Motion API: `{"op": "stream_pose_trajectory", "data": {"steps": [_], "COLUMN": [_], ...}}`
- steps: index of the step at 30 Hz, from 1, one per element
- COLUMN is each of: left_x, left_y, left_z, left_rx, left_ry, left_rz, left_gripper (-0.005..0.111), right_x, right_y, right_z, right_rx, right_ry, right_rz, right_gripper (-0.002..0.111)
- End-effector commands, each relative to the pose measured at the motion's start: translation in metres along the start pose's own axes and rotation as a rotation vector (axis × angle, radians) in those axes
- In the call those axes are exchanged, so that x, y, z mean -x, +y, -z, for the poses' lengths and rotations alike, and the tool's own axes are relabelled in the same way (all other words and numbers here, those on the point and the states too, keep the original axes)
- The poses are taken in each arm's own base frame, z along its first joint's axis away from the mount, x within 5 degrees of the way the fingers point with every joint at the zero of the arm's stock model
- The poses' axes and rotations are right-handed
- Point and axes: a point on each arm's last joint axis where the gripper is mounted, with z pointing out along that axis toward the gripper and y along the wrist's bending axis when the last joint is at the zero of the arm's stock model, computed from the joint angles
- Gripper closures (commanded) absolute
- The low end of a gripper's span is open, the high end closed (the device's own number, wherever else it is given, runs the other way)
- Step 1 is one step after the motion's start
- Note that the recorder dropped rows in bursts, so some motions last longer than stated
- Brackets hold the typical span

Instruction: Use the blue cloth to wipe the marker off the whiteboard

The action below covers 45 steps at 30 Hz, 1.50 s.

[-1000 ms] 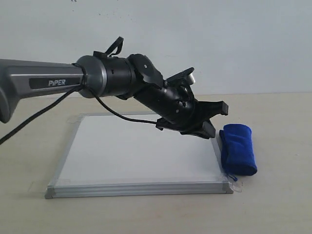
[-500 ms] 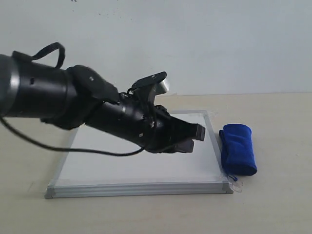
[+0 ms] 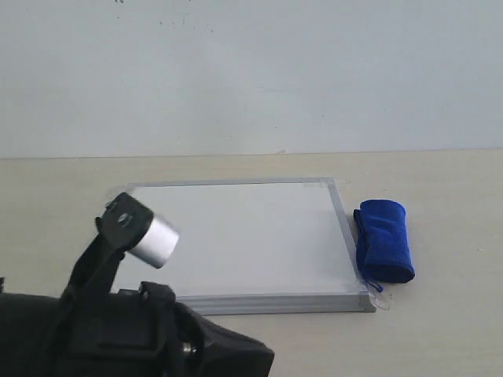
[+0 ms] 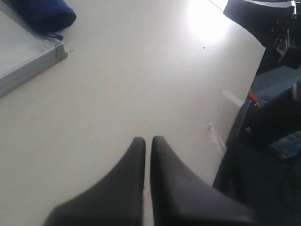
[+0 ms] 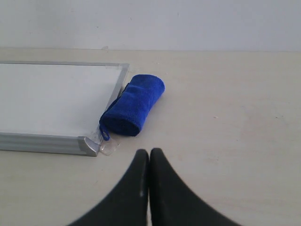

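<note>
Here the blue cloth (image 3: pixel 383 239) lies lengthwise along the whiteboard (image 3: pixel 251 228); left claw (image 4: pixel 147 141), right claw (image 5: pixel 149 153) pressed together.

Soft, even light in exterior and right wrist views; faint shadow under the royal-blue rolled fabric cloth (image 5: pixel 134 106). Left wrist view shows blown-out glare on the beige matte tabletop (image 4: pixel 207 23); close black left-gripper fingers (image 4: pixel 129 183) are blurred.
</note>
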Motion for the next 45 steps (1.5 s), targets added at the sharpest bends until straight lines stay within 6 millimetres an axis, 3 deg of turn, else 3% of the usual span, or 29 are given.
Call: {"op": "stream_pose_trajectory", "data": {"steps": [1, 7, 16, 21, 33, 39, 45], "left_x": [-0.010, -0.001, 0.012, -0.002, -0.064, -0.084, -0.087], "left_y": [-0.005, -0.004, 0.007, 0.017, 0.033, 0.029, 0.028], "left_z": [0.019, 0.039, 0.089, 0.111, 0.166, 0.182, 0.188], "left_rx": [-0.014, 0.063, 0.343, 0.427, 0.632, 0.731, 0.797], "left_ry": [-0.035, -0.115, -0.340, -0.414, -0.729, -0.895, -0.949], "left_rz": [-0.013, -0.166, -0.154, -0.102, -0.009, -0.029, -0.033], "left_gripper": [0.103, 0.103, 0.103, 0.103, 0.103, 0.103, 0.103], "right_x": [0.001, 0.001, 0.001, 0.001, 0.001, 0.001, 0.001], "right_y": [0.000, 0.000, 0.000, 0.000, 0.000, 0.000, 0.000], "right_z": [0.000, 0.000, 0.000, 0.000, 0.000, 0.000, 0.000], "right_rx": [-0.002, -0.002, -0.002, -0.002, -0.002, -0.002, -0.002], "right_ry": [-0.013, -0.013, -0.013, -0.013, -0.013, -0.013, -0.013], "right_rz": [0.000, 0.000, 0.000, 0.000, 0.000, 0.000, 0.000], "right_gripper": [0.108, 0.108, 0.108, 0.108, 0.108, 0.108, 0.108]}}
